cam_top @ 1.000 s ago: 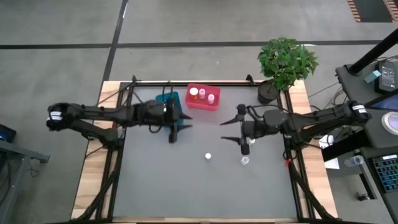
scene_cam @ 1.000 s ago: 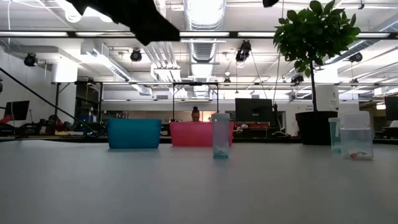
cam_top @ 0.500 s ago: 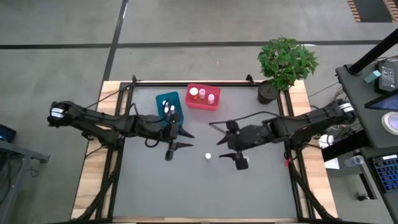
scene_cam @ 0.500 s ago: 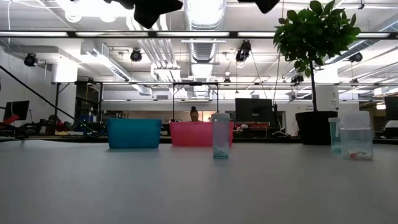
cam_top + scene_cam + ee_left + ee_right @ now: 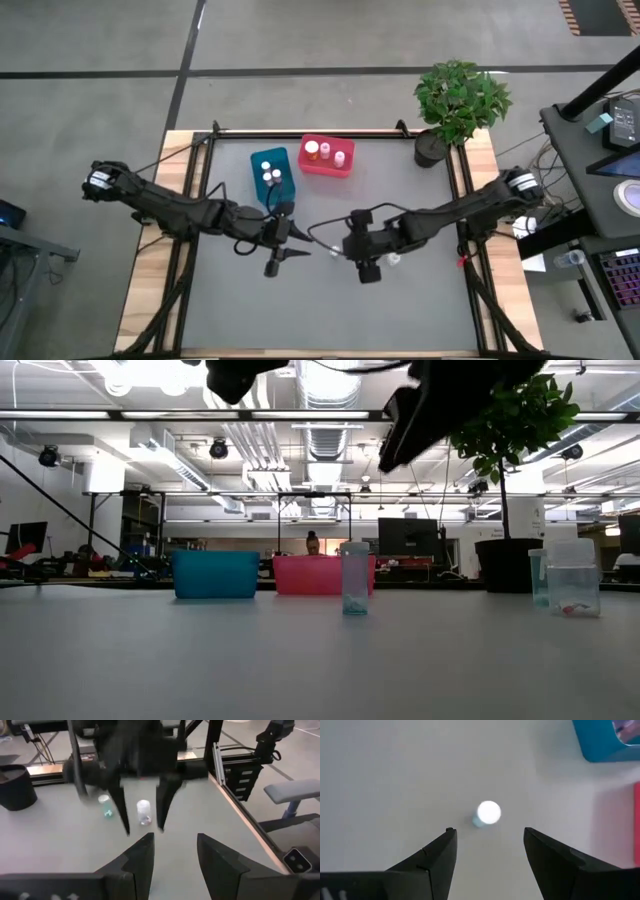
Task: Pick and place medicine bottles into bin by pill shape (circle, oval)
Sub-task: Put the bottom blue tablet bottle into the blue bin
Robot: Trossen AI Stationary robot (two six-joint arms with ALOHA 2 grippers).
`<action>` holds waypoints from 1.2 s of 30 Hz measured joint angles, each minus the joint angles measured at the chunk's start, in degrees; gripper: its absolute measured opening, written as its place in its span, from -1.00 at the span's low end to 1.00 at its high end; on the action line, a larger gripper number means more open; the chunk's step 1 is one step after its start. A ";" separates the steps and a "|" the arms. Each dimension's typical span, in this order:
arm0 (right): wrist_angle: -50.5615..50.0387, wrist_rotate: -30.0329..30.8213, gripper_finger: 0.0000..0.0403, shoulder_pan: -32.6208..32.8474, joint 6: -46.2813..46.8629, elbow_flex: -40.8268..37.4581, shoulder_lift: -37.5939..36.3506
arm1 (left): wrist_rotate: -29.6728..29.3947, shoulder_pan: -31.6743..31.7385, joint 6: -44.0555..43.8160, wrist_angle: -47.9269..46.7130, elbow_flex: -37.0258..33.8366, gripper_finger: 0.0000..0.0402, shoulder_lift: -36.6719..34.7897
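Grey tabletop (image 5: pixel 330 310) fills the middle of the high view, with a potted plant (image 5: pixel 460 100) at upper right. Toward the top centre sit a blue bin (image 5: pixel 270 172) and a red bin (image 5: pixel 327 157), each already holding white-capped bottles.

Both arms reach into the frame's centre. The right gripper (image 5: pixel 487 847) hangs with fingers partly open and empty, looking straight down on a small clear bottle (image 5: pixel 486 814) standing upright on the table. Another bottle (image 5: pixel 393 260) stands just right of that arm. The left gripper (image 5: pixel 174 851) waits at centre-left, jaws parted, holding nothing.

I'd judge the bottle light, rigid, smooth and easily tipped; best taken across its body just under the cap.
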 joint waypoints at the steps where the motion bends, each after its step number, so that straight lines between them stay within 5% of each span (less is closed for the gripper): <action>1: 0.60 0.55 0.09 0.00 -0.66 0.00 1.10 | -0.36 -0.41 0.01 0.01 0.00 -0.34 0.00; 14: 8.74 0.83 0.09 -3.03 -3.11 0.00 12.35 | -2.28 -1.71 0.37 -0.10 0.00 -0.34 -0.15; 26: 10.73 0.12 0.08 -3.39 -3.81 0.00 13.05 | -3.02 -1.73 0.87 -0.30 0.00 -0.34 -0.20; 36: 10.73 -0.01 -0.21 -3.41 -3.78 0.00 13.04 | -3.05 -1.71 0.92 -0.30 0.00 -0.34 -0.20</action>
